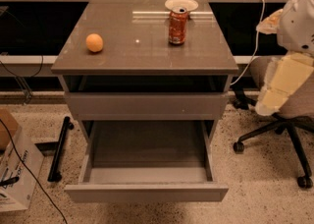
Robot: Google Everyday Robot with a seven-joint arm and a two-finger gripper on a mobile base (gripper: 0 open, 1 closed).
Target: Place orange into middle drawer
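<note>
The small, round, matt orange fruit lies at 9 o'clock on the glossy grey surface, above the open grey middle drawer. The gripper hangs at 3 o'clock, and I cannot tell whether it is released or clenched.

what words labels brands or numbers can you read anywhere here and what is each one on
Nothing is clear enough to quote.
soda can on the cabinet top: label markings too blurred to read.
cardboard box at lower left: dark print, too small to read.
The orange, the open middle drawer and the end effector, hanging at the right beside the cabinet: no lettering visible.
</note>
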